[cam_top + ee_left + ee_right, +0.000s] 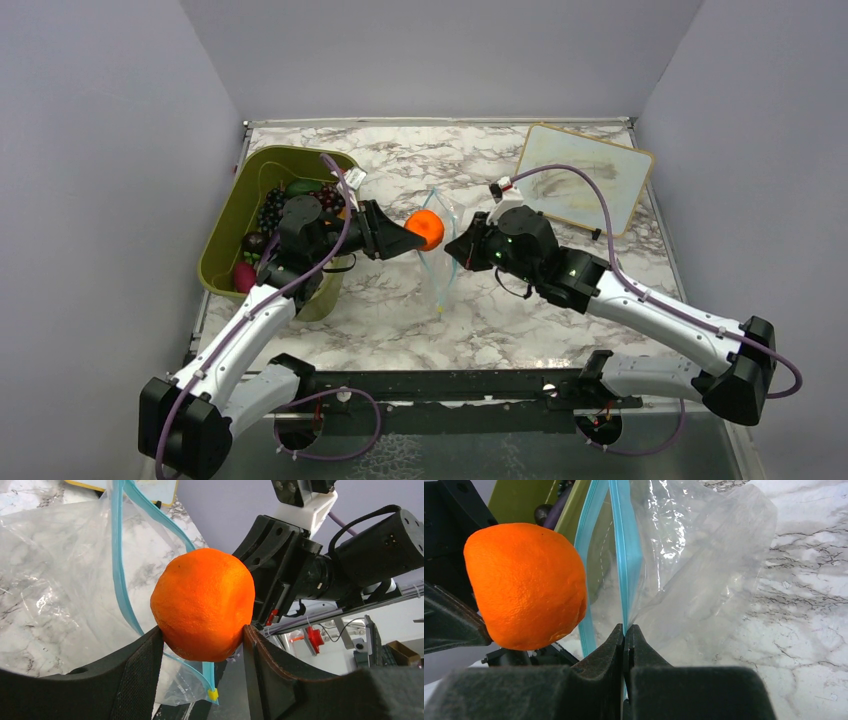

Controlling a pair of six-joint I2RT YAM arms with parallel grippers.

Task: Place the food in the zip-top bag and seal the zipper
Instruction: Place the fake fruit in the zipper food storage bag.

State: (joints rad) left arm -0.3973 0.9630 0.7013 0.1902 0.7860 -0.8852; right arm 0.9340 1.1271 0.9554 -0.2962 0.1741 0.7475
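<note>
My left gripper (418,235) is shut on a round orange food piece (427,229), held in the air at the open mouth of the clear zip-top bag (441,262); the piece also shows in the left wrist view (202,611) and the right wrist view (526,586). My right gripper (455,250) is shut on one side of the bag's teal-blue zipper strip (626,555), holding the mouth up and open. The strip's other side (586,540) hangs beside the orange. A yellow slider (213,694) sits at the strip's end. More food, with dark grapes (271,208), lies in the tub.
An olive-green tub (228,230) stands at the left, under my left arm. A white board with a tan frame (585,176) lies at the back right. Grey walls close the marble table (520,320) on three sides.
</note>
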